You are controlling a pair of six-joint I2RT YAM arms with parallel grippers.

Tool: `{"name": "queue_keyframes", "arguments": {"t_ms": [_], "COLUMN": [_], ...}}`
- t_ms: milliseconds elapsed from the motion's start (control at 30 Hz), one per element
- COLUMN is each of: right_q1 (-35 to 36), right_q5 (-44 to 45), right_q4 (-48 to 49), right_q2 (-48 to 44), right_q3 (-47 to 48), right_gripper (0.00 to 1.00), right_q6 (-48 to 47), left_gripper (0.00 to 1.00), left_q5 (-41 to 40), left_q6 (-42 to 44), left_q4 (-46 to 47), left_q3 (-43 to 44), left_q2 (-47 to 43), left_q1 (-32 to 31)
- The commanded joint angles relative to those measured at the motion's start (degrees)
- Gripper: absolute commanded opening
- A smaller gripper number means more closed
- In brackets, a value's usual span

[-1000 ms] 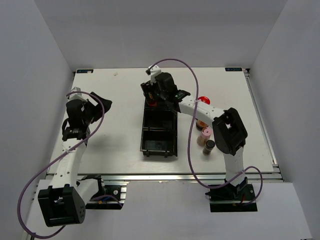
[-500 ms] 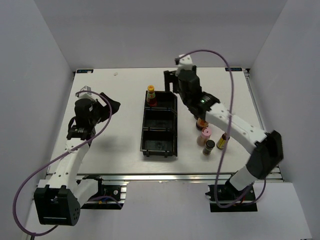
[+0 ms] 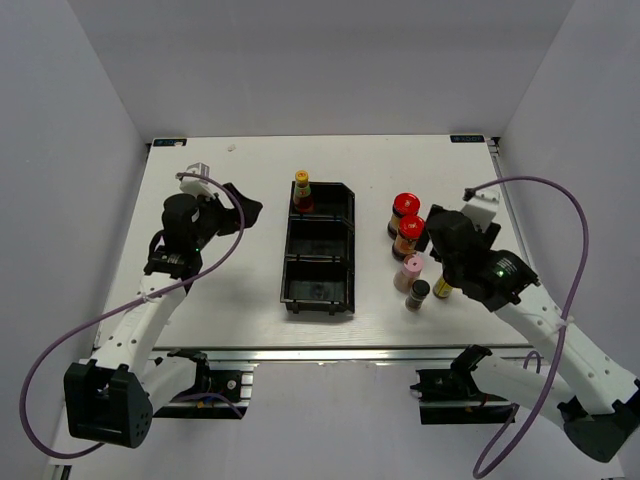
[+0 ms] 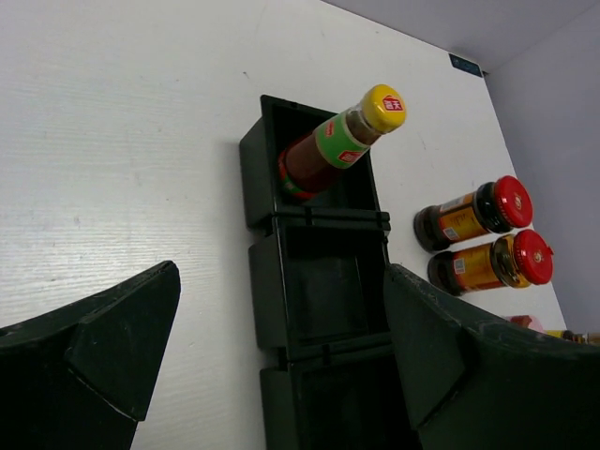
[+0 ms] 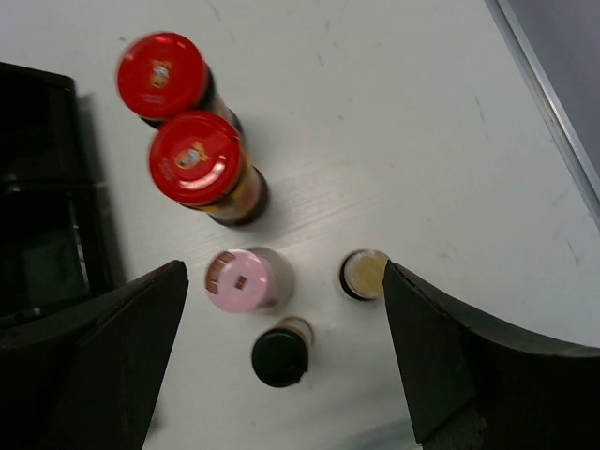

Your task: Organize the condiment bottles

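Top external view: a white table [image 3: 220, 290] carries a black three-compartment bin [image 3: 345, 255] near its middle, long axis running near to far.
Yellow-capped bottle [image 4: 337, 145]: slim, brown contents, green neck band. It stands in the bin's far compartment, at that compartment's left side.
Far red-lidded jar [image 5: 161, 75]: on the table to the right of the bin, level with the far compartment, clear of the bin wall.
Near red-lidded jar [image 5: 195, 157]: just beside the far jar on its near side; whether the two touch cannot be told.
Pink-capped bottle [image 5: 239, 279]: on the table just near of the near red-lidded jar.
Black-capped bottle [image 5: 278, 356]: just beside the pink-capped bottle on its near side; it is the nearest of the group.
Yellow-topped bottle [image 5: 364, 272]: slim and brown, to the right of the pink-capped and black-capped bottles, apart from both.
Left gripper [image 4: 281, 277]: jaws spread wide, nothing between them. It hovers over bare table left of the bin and faces the bin.
Right gripper [image 5: 284, 272]: jaws spread wide, nothing grasped. It hangs above the group of bottles right of the bin. In the right wrist view, the pink-capped, black-capped and yellow-topped bottles lie in the span between its two fingers [image 5: 112, 356].
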Motion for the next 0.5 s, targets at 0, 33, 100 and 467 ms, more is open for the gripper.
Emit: {"name": "queue_keyframes", "arguments": {"t_ms": [0,33,100,467], "right_q1": [-0.7,-1.0,-1.8,-13.4], "right_q5": [4.8,5.3,5.5,-3.7], "right_q4": [-13.6,-13.7,-13.2,2.9], "right_q2": [-1.8,-1.9,-1.3,-3.0], "right_q3": [-1.9,-3.4,-4.8,-13.6], "right_gripper": [0.89,0.89,0.89,0.89], "right_q6": [12.6,13.2,13.3,1.0], "left_gripper": [0.98,0.98,0.98,0.98], "left_q5": [3.6,3.0,2.3,1.1], "left_q6": [2.3,3.0,3.5,3.4], "left_q4": [2.9,2.9,2.9,2.8], "left_q3": [-0.8,-1.1,-2.1,-2.2], "left_q2": [-0.7,-0.9,-1.6,-1.5], "left_q1": [-0.3,-0.2,-0.3,-0.2]}}
